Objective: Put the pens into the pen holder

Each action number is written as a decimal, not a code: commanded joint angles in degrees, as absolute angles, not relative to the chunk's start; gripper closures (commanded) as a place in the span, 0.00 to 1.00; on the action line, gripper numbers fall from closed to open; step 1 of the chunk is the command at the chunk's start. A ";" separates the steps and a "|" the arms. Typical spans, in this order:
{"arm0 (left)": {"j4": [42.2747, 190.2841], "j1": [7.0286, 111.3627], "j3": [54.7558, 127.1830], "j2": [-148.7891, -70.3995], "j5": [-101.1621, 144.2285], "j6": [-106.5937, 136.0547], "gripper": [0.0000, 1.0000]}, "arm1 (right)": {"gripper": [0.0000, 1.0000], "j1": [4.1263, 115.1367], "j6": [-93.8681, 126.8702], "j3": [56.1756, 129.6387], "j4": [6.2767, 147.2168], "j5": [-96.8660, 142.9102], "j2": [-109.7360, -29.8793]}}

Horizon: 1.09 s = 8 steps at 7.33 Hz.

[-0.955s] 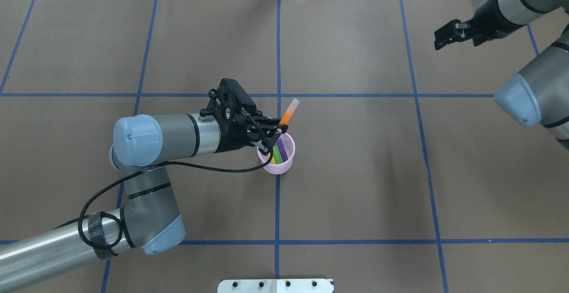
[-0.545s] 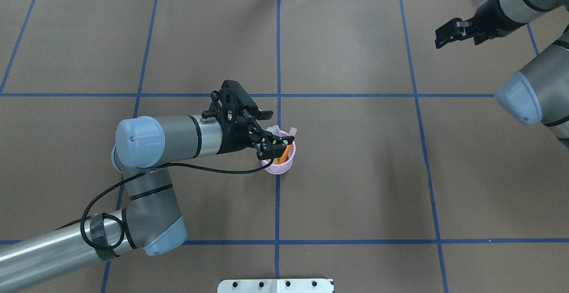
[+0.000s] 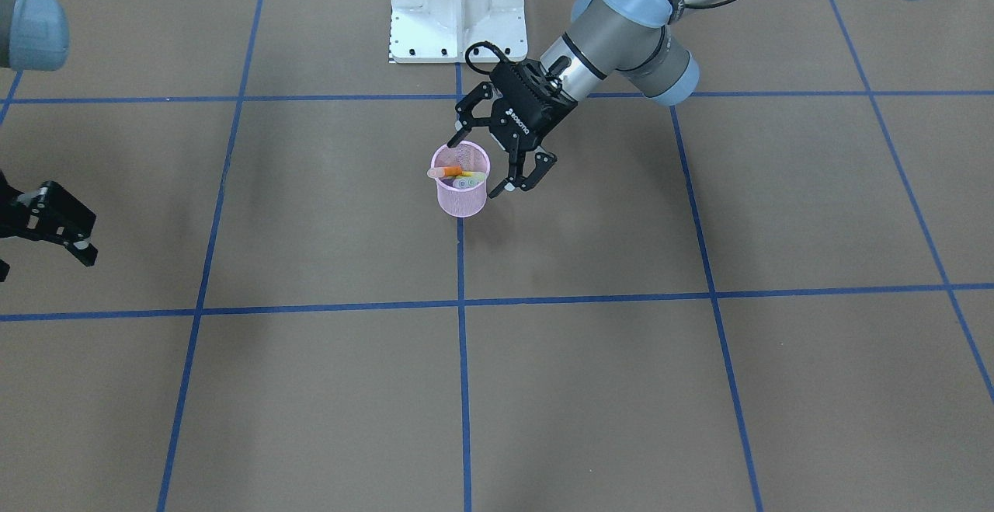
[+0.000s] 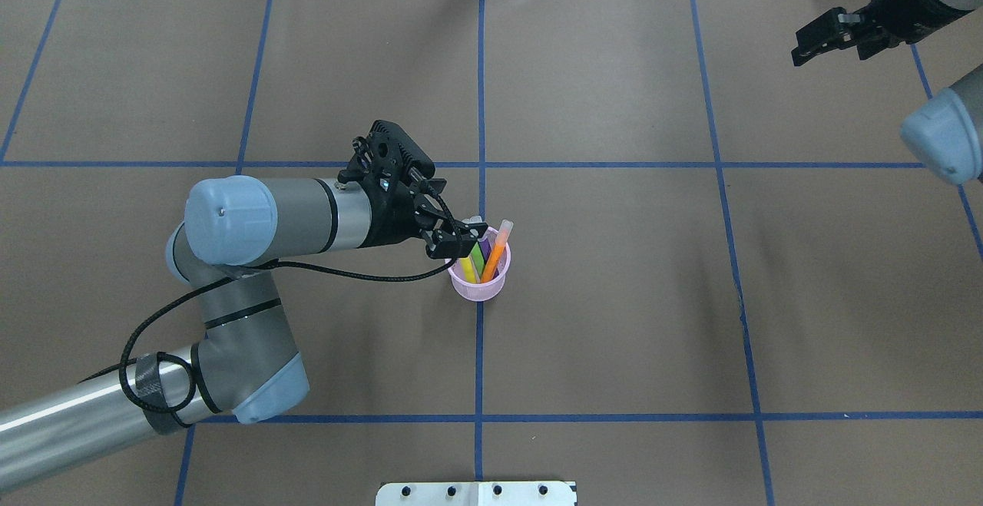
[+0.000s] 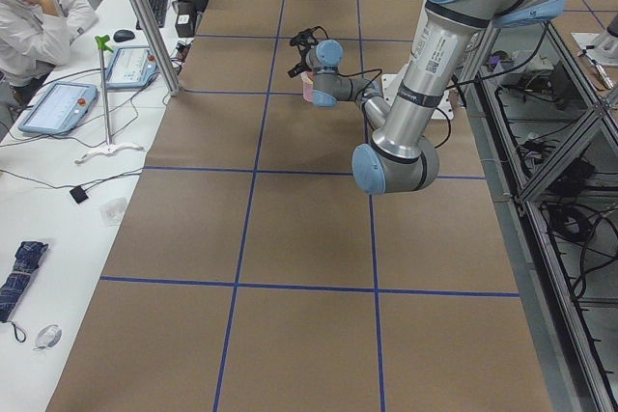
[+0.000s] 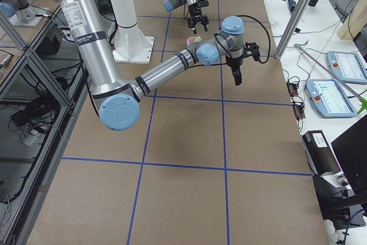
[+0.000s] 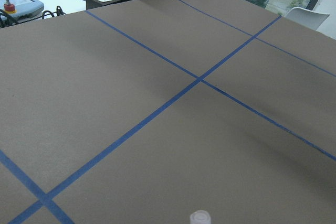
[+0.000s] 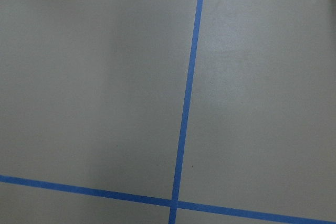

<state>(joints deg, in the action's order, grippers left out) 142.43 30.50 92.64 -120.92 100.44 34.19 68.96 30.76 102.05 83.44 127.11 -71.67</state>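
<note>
I see the pen holder [image 4: 480, 289] standing upright on the blue tape line [image 4: 479, 352] at mid-table, with the orange pen [image 4: 497, 246], the purple, green and yellow ones leaning inside it. My left gripper [image 3: 486, 161] hangs just beside its rim, jaws spread, empty. My right gripper [image 3: 43, 256] waits far right, also spread.

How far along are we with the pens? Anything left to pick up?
Done: the orange pen, yellow pen, green pen and purple pen stand in the pen holder. In hand: nothing. The left gripper is open at the holder's rim, and the right gripper is far off. Left: no pen shows outside the holder, so probably only backing away.
</note>
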 commanded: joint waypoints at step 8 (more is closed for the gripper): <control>86.95 77.03 106.27 -101.00 134.21 -5.88 0.00 | 0.00 94.01 -12.55 100.28 101.83 129.20 -95.27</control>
